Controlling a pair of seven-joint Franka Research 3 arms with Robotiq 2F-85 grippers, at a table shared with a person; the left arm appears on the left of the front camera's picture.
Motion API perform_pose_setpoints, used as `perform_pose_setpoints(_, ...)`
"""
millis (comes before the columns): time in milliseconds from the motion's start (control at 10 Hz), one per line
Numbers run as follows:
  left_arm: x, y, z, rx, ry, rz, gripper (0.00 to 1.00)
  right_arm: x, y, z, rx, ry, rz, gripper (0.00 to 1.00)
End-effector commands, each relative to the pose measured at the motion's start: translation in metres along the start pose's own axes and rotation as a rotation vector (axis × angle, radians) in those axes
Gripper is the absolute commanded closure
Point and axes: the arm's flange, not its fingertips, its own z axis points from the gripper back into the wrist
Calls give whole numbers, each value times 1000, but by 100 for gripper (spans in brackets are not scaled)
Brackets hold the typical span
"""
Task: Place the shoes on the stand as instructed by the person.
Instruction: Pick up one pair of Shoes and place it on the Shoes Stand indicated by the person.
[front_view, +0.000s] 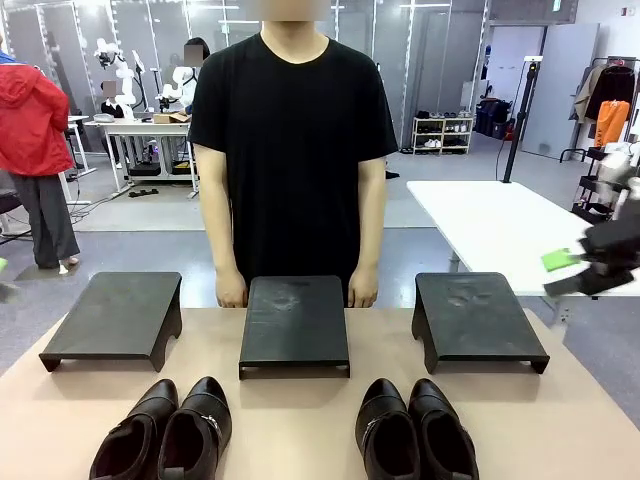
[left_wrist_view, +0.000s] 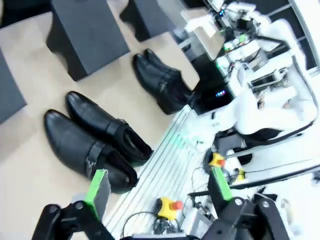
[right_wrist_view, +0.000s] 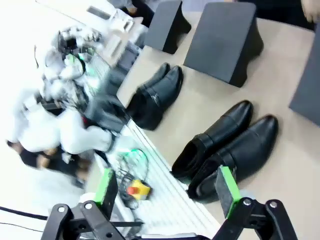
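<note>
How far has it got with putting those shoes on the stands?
Nothing is done yet: the three stands are bare, and both pairs of shoes, left pair and right pair, sit on the table. Nothing is in hand: the left end effector and right end effector hang open, empty. Everything is left; the person's hands are at the table's far edge.

Looks like robotics lab: white worktable (front_view: 500, 225) far right, clothes rack (front_view: 603, 100) behind it, e-stop button (left_wrist_view: 169, 206) among loose cables.
</note>
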Motion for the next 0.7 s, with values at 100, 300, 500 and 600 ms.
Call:
perform_pose_setpoints(100, -55, 45, 67, -80, -183, 74, 0, -52, -38, 59, 68, -165, -122, 0)
perform_pose_setpoints(300, -103, 66, 111, -93, -316, 166, 0, -96, -52, 98, 49, -258, -166, 0)
perform_pose_setpoints(500, -147, 77, 138, -54, -402, 243, 0, -135, -68, 126, 20, -341, -248, 0)
perform_pose_setpoints(600, -161, 76, 149, -23, -428, 262, 0, -143, -69, 130, 9, -351, -253, 0)
